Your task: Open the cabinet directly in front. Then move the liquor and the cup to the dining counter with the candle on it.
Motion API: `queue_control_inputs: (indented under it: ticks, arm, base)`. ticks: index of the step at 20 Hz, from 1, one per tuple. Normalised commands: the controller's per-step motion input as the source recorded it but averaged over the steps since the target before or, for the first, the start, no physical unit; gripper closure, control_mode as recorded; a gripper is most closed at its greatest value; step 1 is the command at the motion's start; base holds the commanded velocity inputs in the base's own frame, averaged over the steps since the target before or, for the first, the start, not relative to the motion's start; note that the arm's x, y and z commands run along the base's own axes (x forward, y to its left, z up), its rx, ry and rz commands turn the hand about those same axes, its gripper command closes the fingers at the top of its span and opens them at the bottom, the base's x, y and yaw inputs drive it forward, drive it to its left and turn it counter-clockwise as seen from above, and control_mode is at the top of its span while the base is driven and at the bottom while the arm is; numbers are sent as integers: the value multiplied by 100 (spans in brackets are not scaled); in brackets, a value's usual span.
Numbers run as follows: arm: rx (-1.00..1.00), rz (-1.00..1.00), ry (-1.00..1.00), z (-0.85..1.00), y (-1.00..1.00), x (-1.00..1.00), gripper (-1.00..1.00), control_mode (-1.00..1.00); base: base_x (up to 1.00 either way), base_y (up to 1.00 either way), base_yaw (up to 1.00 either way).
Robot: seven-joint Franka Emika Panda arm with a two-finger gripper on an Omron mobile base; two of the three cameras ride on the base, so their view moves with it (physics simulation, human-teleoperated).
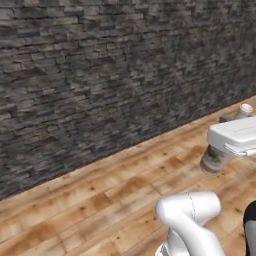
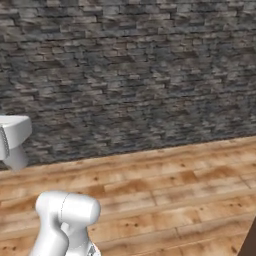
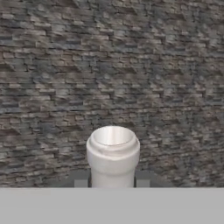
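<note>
My gripper [image 1: 231,121] is shut on the liquor [image 1: 214,159], a slim greyish-beige bottle with a pale label. It holds the bottle tilted above the floor at the right edge of the left base view. In the hand view the bottle's pale round mouth and neck [image 3: 113,151] rise between the two dark fingertips [image 3: 81,180] of the gripper [image 3: 113,181]. The cabinet, the cup, the dining counter and the candle are out of view.
A dark grey stone wall [image 1: 110,75] stands straight ahead, also seen as wall [image 2: 140,80] and wall [image 3: 113,65]. Wooden plank floor [image 1: 100,200] runs along its foot. A dark shape [image 1: 251,230] sits at the lower right edge.
</note>
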Motion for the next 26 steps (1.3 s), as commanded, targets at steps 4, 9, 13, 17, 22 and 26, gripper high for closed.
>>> queue_control_inputs:
  ticks: [4, 9, 13, 17, 22, 26]
  arm:
    - [0, 0, 0, 0, 0, 0, 100, 100]
    - [0, 0, 0, 0, 0, 0, 100, 100]
    - [0, 0, 0, 0, 0, 0, 100, 100]
    - [0, 0, 0, 0, 0, 0, 100, 100]
    - [0, 0, 0, 0, 0, 0, 100, 100]
    - [0, 0, 0, 0, 0, 0, 100, 100]
  base:
    - [20, -13, -30]
    - [18, -10, -33]
    - [28, 0, -36]
    - [41, 0, -37]
    - [57, 13, -39]
    - [64, 44, -41]
